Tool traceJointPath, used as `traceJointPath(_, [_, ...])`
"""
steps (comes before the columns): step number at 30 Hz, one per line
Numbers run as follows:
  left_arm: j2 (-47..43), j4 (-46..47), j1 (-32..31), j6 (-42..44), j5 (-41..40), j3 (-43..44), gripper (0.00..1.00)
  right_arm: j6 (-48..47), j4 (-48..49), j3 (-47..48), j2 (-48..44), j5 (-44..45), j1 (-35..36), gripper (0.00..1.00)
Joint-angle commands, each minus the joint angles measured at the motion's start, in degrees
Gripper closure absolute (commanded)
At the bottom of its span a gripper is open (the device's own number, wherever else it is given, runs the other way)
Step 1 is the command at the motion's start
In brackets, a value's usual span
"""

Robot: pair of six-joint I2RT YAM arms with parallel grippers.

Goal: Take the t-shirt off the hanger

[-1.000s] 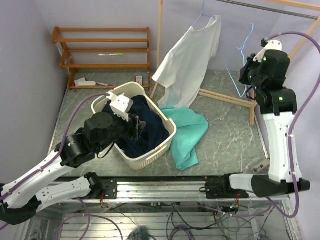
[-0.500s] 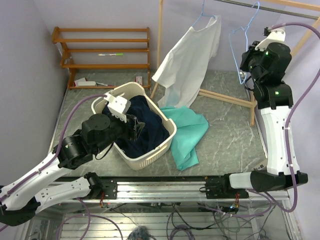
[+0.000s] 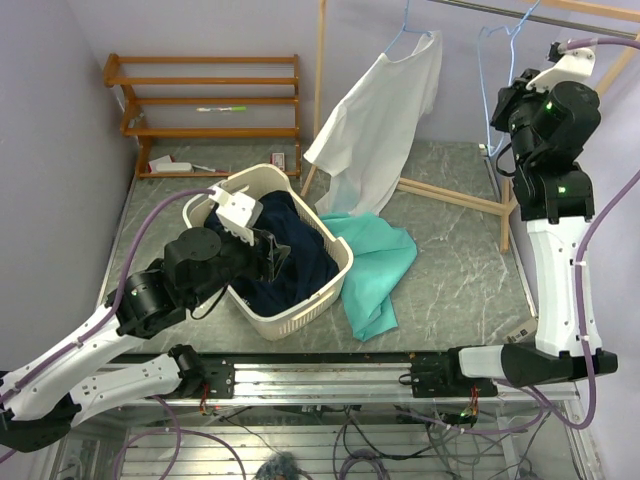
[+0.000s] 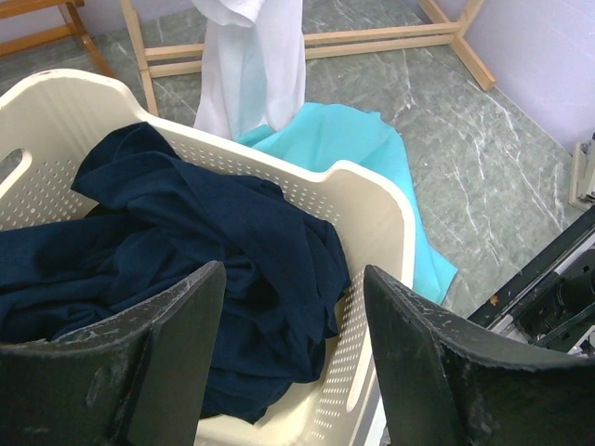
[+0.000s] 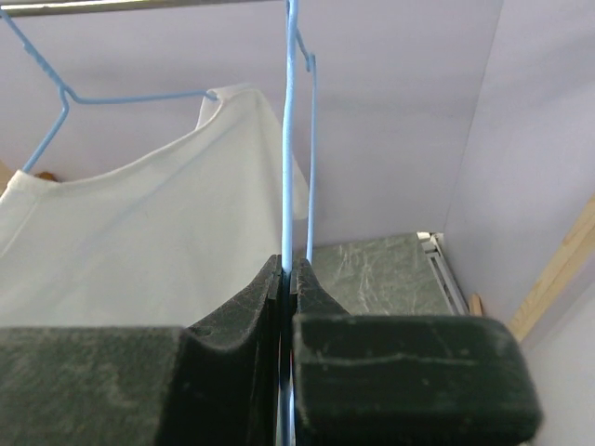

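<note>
A white t-shirt [image 3: 380, 120] hangs on a blue wire hanger [image 3: 408, 25] from the wooden rack's rail. It also shows in the right wrist view [image 5: 139, 232], on its hanger [image 5: 65, 98]. My right gripper [image 3: 500, 105] is shut on a second, bare blue wire hanger [image 3: 487, 70], held high with its hook near the rail [image 3: 560, 20]. The wire [image 5: 286, 139] runs up between the shut jaws of that gripper [image 5: 286, 269]. My left gripper [image 3: 272, 255] is open and empty over a dark navy garment [image 4: 186, 242] in the basket; the wrist view shows it [image 4: 293, 279] too.
A cream laundry basket [image 3: 330, 285] stands at centre left. A teal cloth [image 3: 375, 270] lies on the floor beside it. The rack's wooden base [image 3: 450, 195] crosses the floor at the right. A wooden shelf [image 3: 205, 110] stands at the back left.
My right arm has lifted the bare blue hanger up and to the right, toward the rail. My left arm has barely moved.
</note>
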Motion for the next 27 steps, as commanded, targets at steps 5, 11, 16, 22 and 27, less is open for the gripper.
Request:
traceJointPath(5, [0.36, 0.47, 0.37, -0.43, 0.89, -0.79, 0.27, -0.52, 4.3, 4.98, 5.47, 2.38, -0.86, 1.0])
traceJointPath(11, [1.07, 0.43, 0.62, -0.45, 2.06, -0.64, 0.27, 0.42, 2.19, 5.88, 8.88, 1.98, -1.27, 1.0])
traceJointPath(16, [1.02, 0.72, 0.7, -0.25, 2.18, -0.83, 0.26, 3.33, 2.04, -0.31, 4.77, -0.1, -1.28, 0.74])
traceJointPath(22, [1.04, 1.7, 0.74, 0.43, 3.62, -1.12, 0.23, 6.48, -1.1, -9.05, -5.6, -4.57, -1.31, 0.25])
traceJointPath(27, [2.19, 4.37, 0.84, 2.21, 6.84, -0.84, 0.15, 9.49, -9.31, -15.48, -14.93, -9.5, -1.28, 0.09])
